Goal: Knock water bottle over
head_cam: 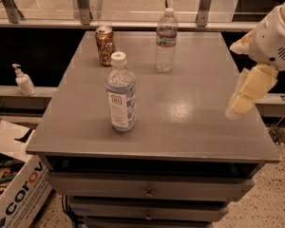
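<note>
The water bottle [166,41] is slim, clear and ribbed, with a small white cap and a narrow label band. It stands upright at the far middle of the grey table [190,118]. My gripper [247,93] hangs over the table's right edge, to the right of the bottle, nearer the front and well apart from it. It touches nothing.
A wider smooth bottle [120,93] with a big white cap stands at the front left. An orange-brown can [105,45] stands at the far left. A pump bottle [23,80] sits on a ledge to the left. A cardboard box [19,194] lies on the floor at lower left.
</note>
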